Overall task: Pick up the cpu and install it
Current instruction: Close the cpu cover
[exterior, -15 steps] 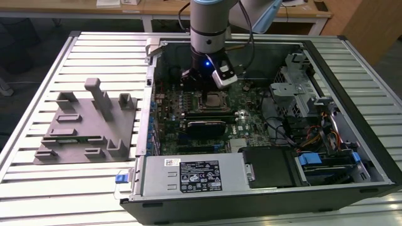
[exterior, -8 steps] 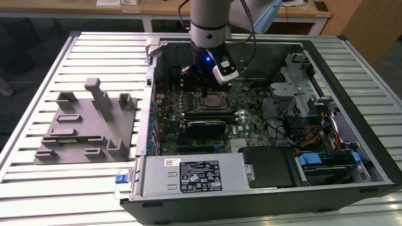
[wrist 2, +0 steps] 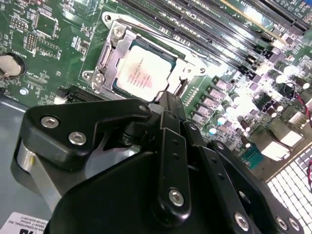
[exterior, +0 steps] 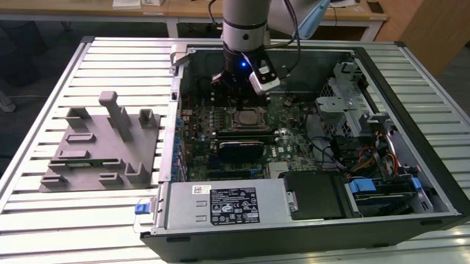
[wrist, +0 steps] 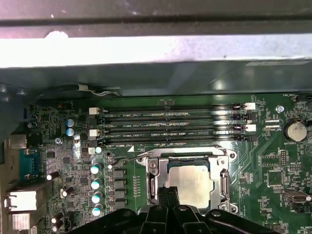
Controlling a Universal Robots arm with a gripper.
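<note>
The big open computer box (exterior: 294, 242) lies on the tabletop (exterior: 74, 220). Inside it, on the green board (wrist: 273, 161), the cpu (wrist 2: 144, 70) sits flat in its metal frame (wrist 2: 109, 53). The tool (wrist 2: 169, 97) hangs just above the cpu's edge, pinched narrow, holding nothing. One box wall (wrist: 156, 53) stands near it. The grey tray (exterior: 103, 148) sits well apart

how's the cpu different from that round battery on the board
The cpu is square; the battery is round. The cpu is clearly the larger of the two. The cpu sits inside a metal socket frame, while the battery sits in its own small round holder. Both are silvery and lie flat on the green board.
</note>
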